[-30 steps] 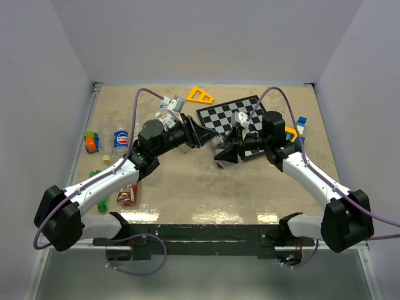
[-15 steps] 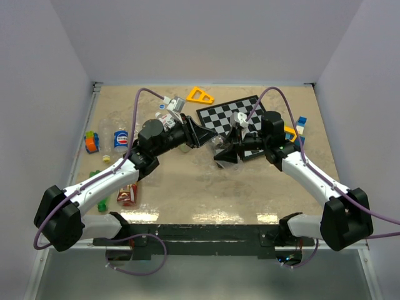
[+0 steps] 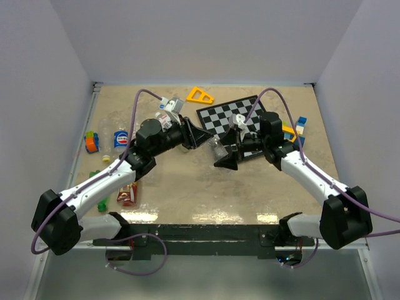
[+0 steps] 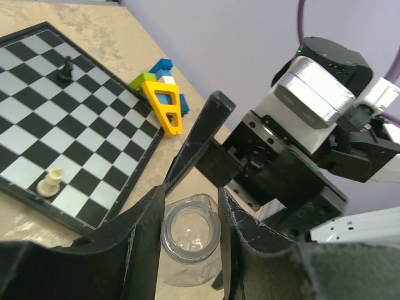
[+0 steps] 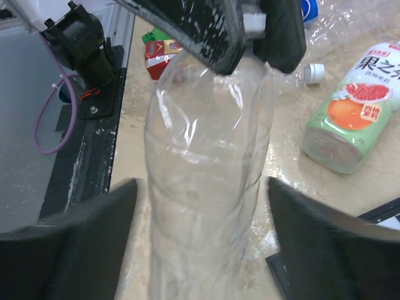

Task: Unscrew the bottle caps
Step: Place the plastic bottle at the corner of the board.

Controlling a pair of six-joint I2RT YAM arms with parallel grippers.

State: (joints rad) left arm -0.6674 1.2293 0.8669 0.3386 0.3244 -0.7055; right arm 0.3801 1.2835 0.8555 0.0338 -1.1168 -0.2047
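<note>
A clear unlabelled bottle (image 3: 215, 145) hangs level above the table between my two arms. My left gripper (image 3: 201, 135) is shut on its cap end: in the left wrist view the round pale cap (image 4: 190, 234) sits pinched in that left gripper (image 4: 190, 195). From the right wrist, the white cap (image 5: 253, 24) shows wedged in the left fingers (image 5: 187, 25), and the bottle body (image 5: 206, 125) runs toward the camera. My right gripper (image 5: 203, 187) is open, one finger on each side of the body with a gap on both sides.
A chessboard (image 3: 240, 119) with two small pieces lies behind the bottle. A grapefruit-label bottle (image 5: 350, 106) and a clear bottle with its white cap (image 5: 314, 73) on lie nearby. A cola bottle (image 3: 120, 139), a red-yellow bottle (image 3: 127, 195) and coloured blocks (image 3: 299, 128) lie at the sides.
My right gripper has opened and let go of the bottle body. The left gripper keeps its hold on the cap end, and both arms have shifted slightly.
</note>
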